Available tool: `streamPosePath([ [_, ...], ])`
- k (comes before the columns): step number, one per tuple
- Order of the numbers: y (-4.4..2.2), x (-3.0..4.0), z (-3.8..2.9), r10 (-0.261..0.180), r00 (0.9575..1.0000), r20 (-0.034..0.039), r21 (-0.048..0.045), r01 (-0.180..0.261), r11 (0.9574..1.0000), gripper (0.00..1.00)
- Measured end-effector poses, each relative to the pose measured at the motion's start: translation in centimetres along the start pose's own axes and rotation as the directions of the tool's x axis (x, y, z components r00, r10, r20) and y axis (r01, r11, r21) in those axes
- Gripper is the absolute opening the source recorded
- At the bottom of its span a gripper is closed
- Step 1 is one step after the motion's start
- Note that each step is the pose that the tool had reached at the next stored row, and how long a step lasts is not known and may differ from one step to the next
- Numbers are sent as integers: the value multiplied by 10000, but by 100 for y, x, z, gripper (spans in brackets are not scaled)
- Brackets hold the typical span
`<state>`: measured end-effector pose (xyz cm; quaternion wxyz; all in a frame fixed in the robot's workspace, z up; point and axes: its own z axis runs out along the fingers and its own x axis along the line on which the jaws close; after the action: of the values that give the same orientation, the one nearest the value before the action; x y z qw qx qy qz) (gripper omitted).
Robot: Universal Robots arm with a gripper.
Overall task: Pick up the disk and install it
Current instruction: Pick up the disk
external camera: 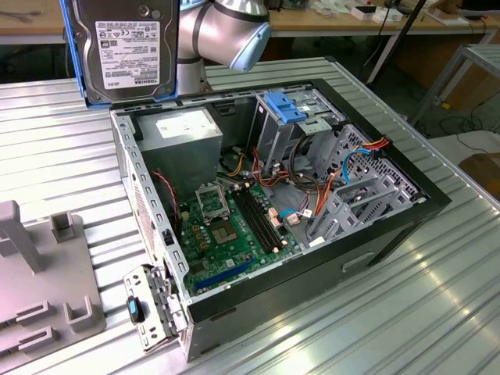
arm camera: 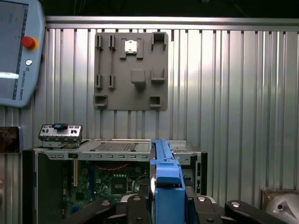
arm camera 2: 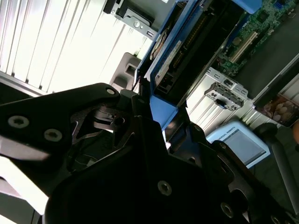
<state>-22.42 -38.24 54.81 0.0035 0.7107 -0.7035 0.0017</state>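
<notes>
Disk [external camera: 127, 48], grey metal with a white label in a blue carrier, hung upright above the open case [external camera: 312, 289], pinched edgewise in my gripper [arm camera: 167, 200]. Ribbed metal table [external camera: 406, 312] lay below, wooden benches [external camera: 328, 33] behind.

We see a ribbed metal table [external camera: 406, 312], its long grooves catching pale glints of light. In the second wrist view its surface glares almost white. A grey plate [external camera: 47, 289] with raised blocks lies near the table's edge, at the exterior view's left. Past the far edge stand a wooden bench [external camera: 328, 33] and a metal frame [external camera: 480, 51], with dark cables [external camera: 457, 125] on the floor [external camera: 461, 143].
</notes>
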Motion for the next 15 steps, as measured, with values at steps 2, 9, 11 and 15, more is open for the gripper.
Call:
streamPosePath([
  [2,-46,0,1,0,10000,0,0,0,10000,36],
  [9,-320,3,5,0,10000,0,0,0,10000,36],
  [11,-376,4,5,0,10000,0,0,0,10000,36],
  [15,-476,5,7,3,10000,-1,187,-3,9998,36],
])
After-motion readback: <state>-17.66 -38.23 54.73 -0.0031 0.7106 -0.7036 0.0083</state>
